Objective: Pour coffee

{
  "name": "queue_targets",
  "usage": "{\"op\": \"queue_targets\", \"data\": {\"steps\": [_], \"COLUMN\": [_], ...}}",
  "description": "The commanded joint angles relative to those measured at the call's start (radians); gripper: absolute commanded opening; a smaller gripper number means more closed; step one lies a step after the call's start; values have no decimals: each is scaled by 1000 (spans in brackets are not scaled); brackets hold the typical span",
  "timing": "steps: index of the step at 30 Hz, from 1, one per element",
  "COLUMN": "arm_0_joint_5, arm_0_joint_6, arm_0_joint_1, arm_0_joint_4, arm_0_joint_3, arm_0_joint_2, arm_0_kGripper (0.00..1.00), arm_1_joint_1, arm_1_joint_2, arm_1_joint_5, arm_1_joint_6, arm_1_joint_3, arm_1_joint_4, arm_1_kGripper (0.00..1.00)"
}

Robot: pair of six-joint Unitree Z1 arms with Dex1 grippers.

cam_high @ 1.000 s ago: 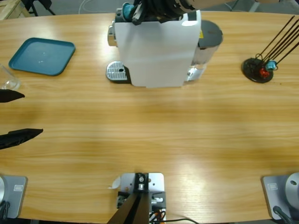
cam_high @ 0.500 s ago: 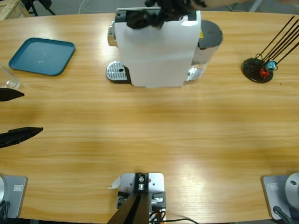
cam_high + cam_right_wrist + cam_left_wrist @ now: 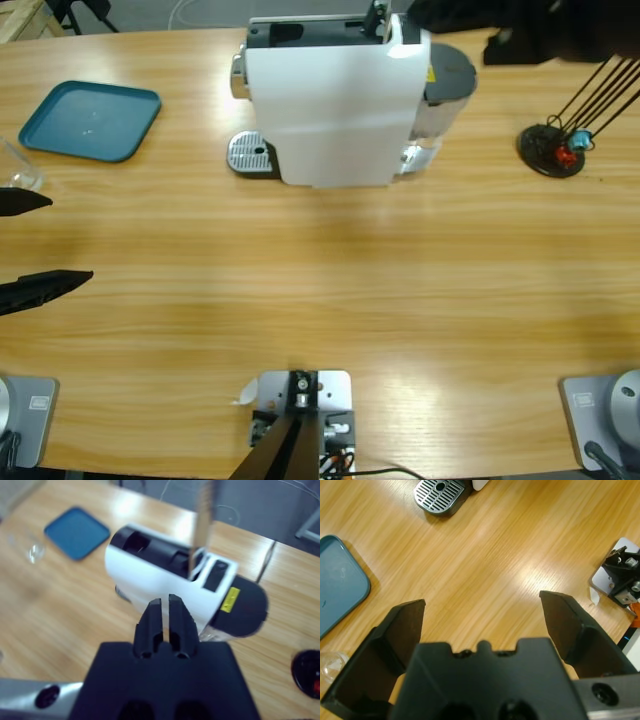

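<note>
tabletop: wood, machine at far edge, drip grate bare
glass: far left, seemingly empty; no coffee visible
left gripper: wide, empty, just beside glass
right gripper: closed, empty, above machine

Lighting: bright, even, overhead. Glare: pale sheen on the long varnished wooden table, strongest toward 6 o'clock in the high view. Shadows: soft. Blur: right wrist view smeared throughout, the boxy white coffee machine still recognisable.
</note>
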Motion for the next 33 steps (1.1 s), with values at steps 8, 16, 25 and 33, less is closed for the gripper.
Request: {"op": "queue_targets", "data": {"steps": [8,16,25,33], "arm_0_joint_5": [-5,-5,-7,-7], "arm_0_joint_6": [-9,-7,-12,-9], "arm_0_joint_1": [3,3,3,10], "arm_0_joint_4": [-8,-7,-7,-8], "arm_0_joint_3": [33,36,43,47], "arm_0_joint_2": [-12,-15,-15,-16], "arm_0_kGripper": [1000,1000,1000,1000], "arm_1_joint_1": [-224,-215,-159,-119], "arm_1_joint_2": [228,227,303,363], "arm_1_joint_5": [94,175,206,237], "arm_1_joint_6": [358,354,364,370], "arm_1_joint_3": [-46,-43,-49,-52], "arm_1_joint_4": [-325,-462,-491,-514], "arm_1_kGripper": [0,0,0,0]}}
